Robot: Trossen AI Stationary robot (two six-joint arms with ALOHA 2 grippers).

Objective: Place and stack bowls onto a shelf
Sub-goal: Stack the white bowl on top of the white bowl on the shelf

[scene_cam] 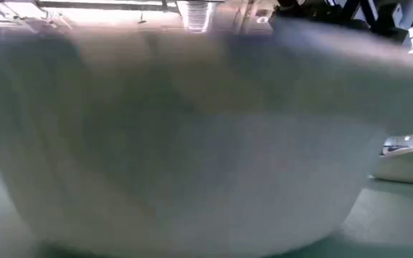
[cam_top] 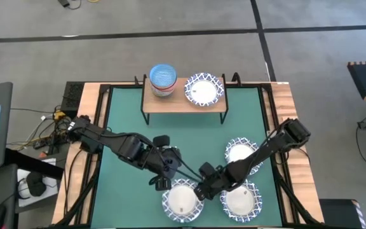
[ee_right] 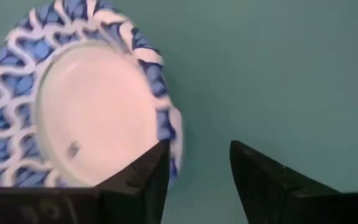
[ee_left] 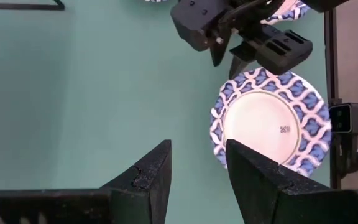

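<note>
Three wide white bowls with blue patterned rims sit on the green mat: near-left (cam_top: pixel 182 200), near-right (cam_top: pixel 240 201) and one farther right (cam_top: pixel 241 152). A fourth wide bowl (cam_top: pixel 204 89) sits on the wooden shelf (cam_top: pixel 183 102) beside a stack of small bowls topped by the light blue one (cam_top: pixel 162 79). My left gripper (cam_top: pixel 160 182) (ee_left: pixel 197 171) is open high above the mat just beyond the near-left bowl. My right gripper (cam_top: pixel 203 188) (ee_right: pixel 197 168) is open at that bowl's (ee_right: pixel 73 112) right rim. The other small bowls are hidden in the stack. My right gripper has one finger (ee_right: pixel 151 171) over the near-left bowl's right rim (ee_right: pixel 169 134) and the other over bare mat, coming from above. I cannot tell whether the finger touches the rim.
The low view is filled by the near-left bowl's white wall (scene_cam: pixel 192 179), with another bowl (scene_cam: pixel 407 161) at its right. Free mat (cam_top: pixel 170 137) lies between the shelf and the bowls. Cables and a box (cam_top: pixel 43 137) lie off the table's left edge.
</note>
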